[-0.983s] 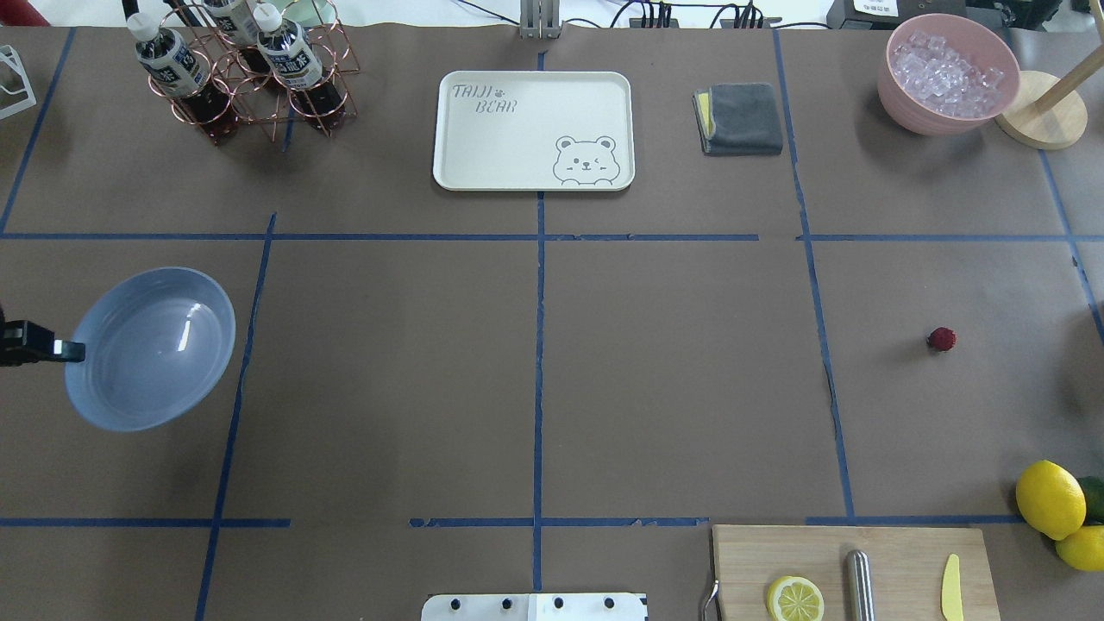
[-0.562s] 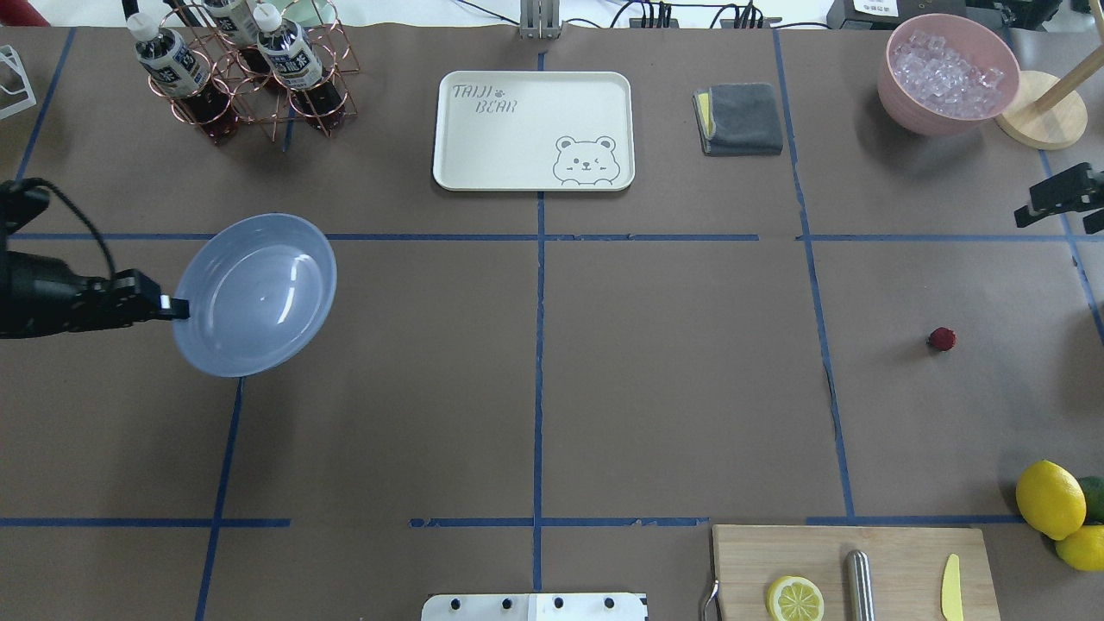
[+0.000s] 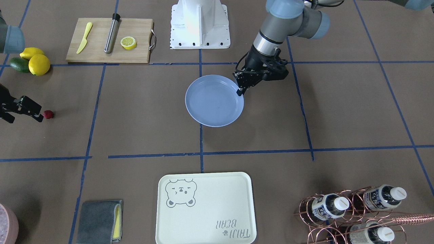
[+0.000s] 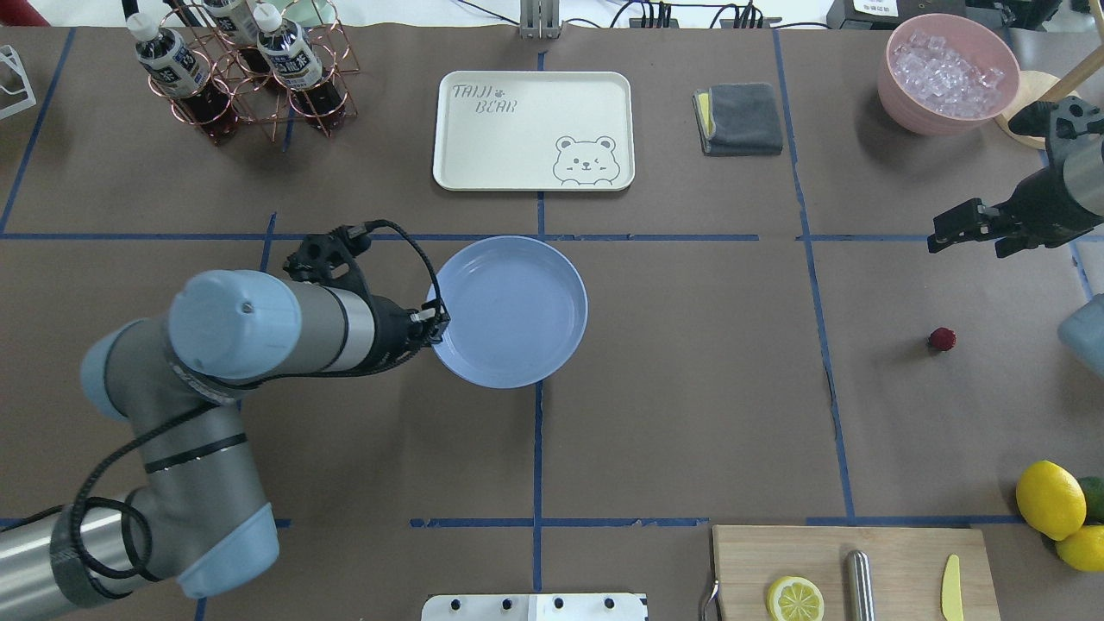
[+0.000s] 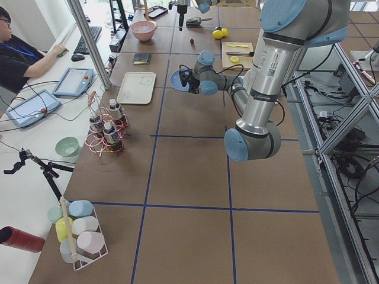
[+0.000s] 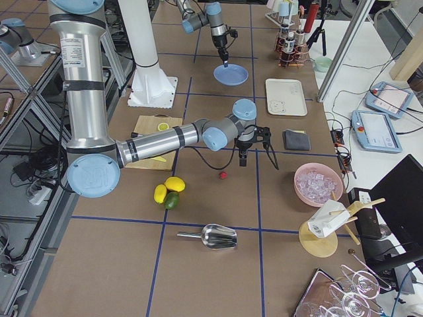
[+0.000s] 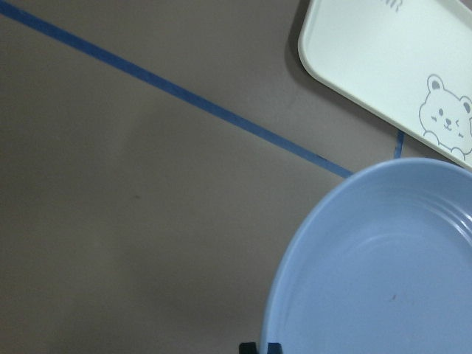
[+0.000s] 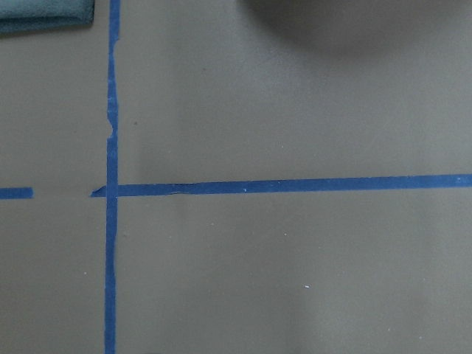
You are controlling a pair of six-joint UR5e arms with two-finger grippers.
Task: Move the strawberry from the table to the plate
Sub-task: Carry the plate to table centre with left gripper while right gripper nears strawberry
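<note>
Overhead view, left of centre: my left pincer (image 4: pixel 434 325) is clamped on the plate (image 4: pixel 517 302) rim, plate mid-frame, looks level; can't tell if it touches the table (image 4: pixel 690 388). The strawberry (image 4: pixel 942 339) lies right of centre on bare table, well apart from the plate. My right pincer (image 4: pixel 966 244), right edge, fingers spread, empty. Should centre over the strawberry, drop straight, squeeze gently; it's tiny, likely rolls.
</note>
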